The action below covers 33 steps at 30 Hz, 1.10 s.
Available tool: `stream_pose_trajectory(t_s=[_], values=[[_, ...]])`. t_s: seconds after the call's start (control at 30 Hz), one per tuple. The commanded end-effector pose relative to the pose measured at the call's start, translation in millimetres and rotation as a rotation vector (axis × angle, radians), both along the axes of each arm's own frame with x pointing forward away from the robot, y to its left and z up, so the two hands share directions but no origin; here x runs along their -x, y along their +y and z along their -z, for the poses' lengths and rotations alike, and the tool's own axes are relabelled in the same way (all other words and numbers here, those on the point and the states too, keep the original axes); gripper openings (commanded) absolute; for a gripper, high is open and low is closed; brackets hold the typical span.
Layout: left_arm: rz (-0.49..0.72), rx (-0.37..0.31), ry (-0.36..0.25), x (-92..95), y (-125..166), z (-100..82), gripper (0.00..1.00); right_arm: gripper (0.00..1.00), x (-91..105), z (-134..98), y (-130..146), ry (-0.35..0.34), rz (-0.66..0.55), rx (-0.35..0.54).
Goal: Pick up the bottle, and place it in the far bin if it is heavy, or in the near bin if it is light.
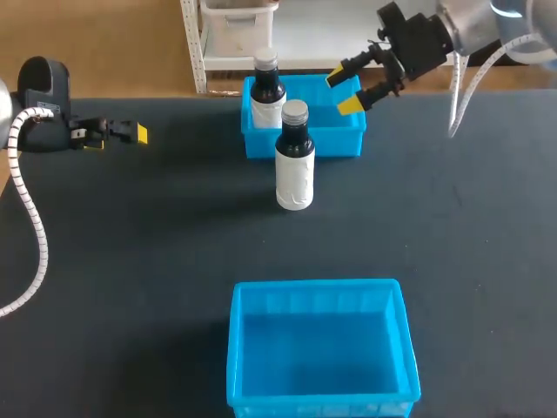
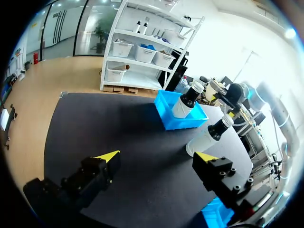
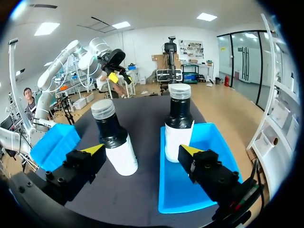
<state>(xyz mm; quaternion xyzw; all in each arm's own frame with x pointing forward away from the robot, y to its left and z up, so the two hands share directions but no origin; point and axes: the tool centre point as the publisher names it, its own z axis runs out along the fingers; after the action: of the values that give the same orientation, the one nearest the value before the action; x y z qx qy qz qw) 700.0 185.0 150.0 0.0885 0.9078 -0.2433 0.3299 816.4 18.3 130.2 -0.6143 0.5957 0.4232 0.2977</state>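
While our right end effector [image 1: 345,92] hangs spread at one o'clock of the dark, white-labelled plastic bottle [image 1: 295,161], we could topple it approaching.

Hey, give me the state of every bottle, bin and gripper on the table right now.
Bottle on table: upright, capped, not gripped.
Bottle in far bin: upright, capped.
Far bin: holds one bottle.
Near bin: empty.
Left gripper: open, empty.
Right gripper: open, empty.
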Motion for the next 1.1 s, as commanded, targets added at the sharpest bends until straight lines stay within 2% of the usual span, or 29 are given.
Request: stream_pose_trajectory(t_s=[0.03,0.47,0.9,1.1], values=[[0.0,0.0,0.0,0.0,0.0,0.0,1.0,1.0,23.6,-6.9,-4.0,-0.084,0.148,0.014],[0.0,0.0,0.0,0.0,0.0,0.0,1.0,1.0,43.4,-7.2,2.4,-0.155,0.252,0.067],[0.0,0.0,0.0,0.0,0.0,0.0,1.0,1.0,57.5,-6.3,1.6,-0.183,0.397,0.062],[0.0,0.0,0.0,0.0,0.0,0.0,1.0,1.0,61.3,-6.0,2.1,-0.225,0.429,0.077]])
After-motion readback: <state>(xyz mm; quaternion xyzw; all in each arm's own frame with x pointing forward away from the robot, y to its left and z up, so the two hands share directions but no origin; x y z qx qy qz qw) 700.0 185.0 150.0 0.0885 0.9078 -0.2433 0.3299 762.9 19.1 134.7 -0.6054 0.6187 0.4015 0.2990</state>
